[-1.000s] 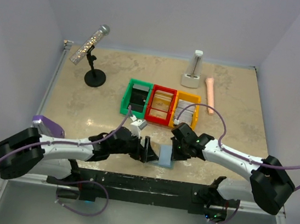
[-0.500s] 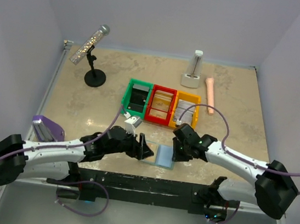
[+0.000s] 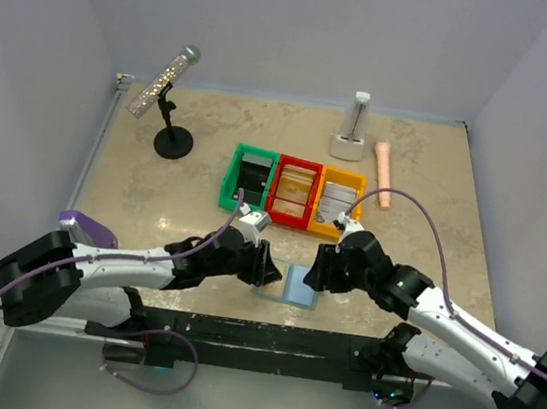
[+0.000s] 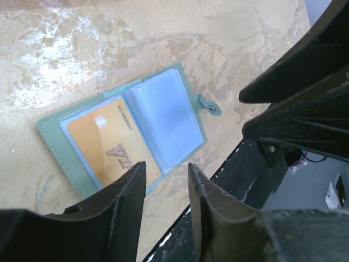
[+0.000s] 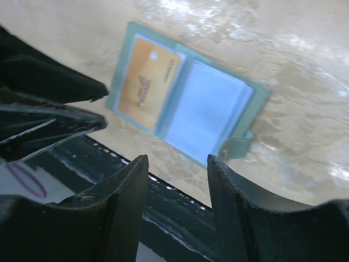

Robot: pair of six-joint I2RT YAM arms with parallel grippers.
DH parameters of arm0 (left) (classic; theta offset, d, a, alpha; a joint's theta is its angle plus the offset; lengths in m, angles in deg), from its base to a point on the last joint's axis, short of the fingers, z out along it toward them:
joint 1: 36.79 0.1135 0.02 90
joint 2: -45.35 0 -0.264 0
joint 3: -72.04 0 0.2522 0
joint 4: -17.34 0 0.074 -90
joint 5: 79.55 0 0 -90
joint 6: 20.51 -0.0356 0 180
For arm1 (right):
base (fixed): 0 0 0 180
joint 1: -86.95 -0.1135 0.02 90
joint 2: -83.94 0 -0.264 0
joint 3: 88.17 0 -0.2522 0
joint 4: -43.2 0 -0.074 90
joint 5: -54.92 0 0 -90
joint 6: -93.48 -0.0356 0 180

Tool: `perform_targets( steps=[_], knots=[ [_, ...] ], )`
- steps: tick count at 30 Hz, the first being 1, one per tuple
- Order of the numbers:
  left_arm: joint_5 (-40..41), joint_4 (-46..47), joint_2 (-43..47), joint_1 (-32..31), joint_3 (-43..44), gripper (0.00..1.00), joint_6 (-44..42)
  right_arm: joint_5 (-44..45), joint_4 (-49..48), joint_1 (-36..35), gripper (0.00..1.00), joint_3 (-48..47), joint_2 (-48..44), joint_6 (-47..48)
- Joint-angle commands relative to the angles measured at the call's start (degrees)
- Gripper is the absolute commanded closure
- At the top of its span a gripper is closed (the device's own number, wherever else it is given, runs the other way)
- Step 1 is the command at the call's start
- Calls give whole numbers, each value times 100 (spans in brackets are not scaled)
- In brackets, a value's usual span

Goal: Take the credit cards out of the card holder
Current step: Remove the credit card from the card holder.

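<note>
Card holder lies open flat, orange card in one pocket; left gripper and right gripper fingers apart, empty, above it.

Teal card holder, orange card, prob. w/ logo

The overhead camera sits above and behind my two arm bases and looks down and forward across the whole table, from far off. The camera on my left wrist looks steeply down past my left fingers at close range. The camera on my right wrist does the same past my right fingers. All three views share the open card holder lying on the table near its front edge.
</note>
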Motion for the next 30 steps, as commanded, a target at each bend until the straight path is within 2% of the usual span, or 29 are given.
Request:
perform_targets(
  steps=[1, 3, 6, 9, 14, 27, 30],
  knots=[
    [315, 270, -69, 41, -255, 62, 56, -1013, -1671, 9, 49, 437, 183, 177],
    [490, 209, -95, 41, -334, 68, 117, -1487, -2165, 9, 50, 447, 542, 169],
    [597, 156, -218, 41, -396, 74, 162, -1742, -1903, 18, 54, 105, 1026, 282],
    [606, 191, -341, 32, -440, 79, 188, -1884, -2410, 18, 57, 209, 1299, 117],
    [606, 455, -184, 40, -633, 81, 241, -1700, -2764, 26, 56, 377, 1545, -104],
    [500, 359, -140, 41, -642, 88, 179, -1823, -3599, 272, 56, 667, 2424, -490],
    [491, 297, -148, 41, -642, 95, 127, -1902, -3853, 360, 56, 763, 2565, -569]
  ],
)
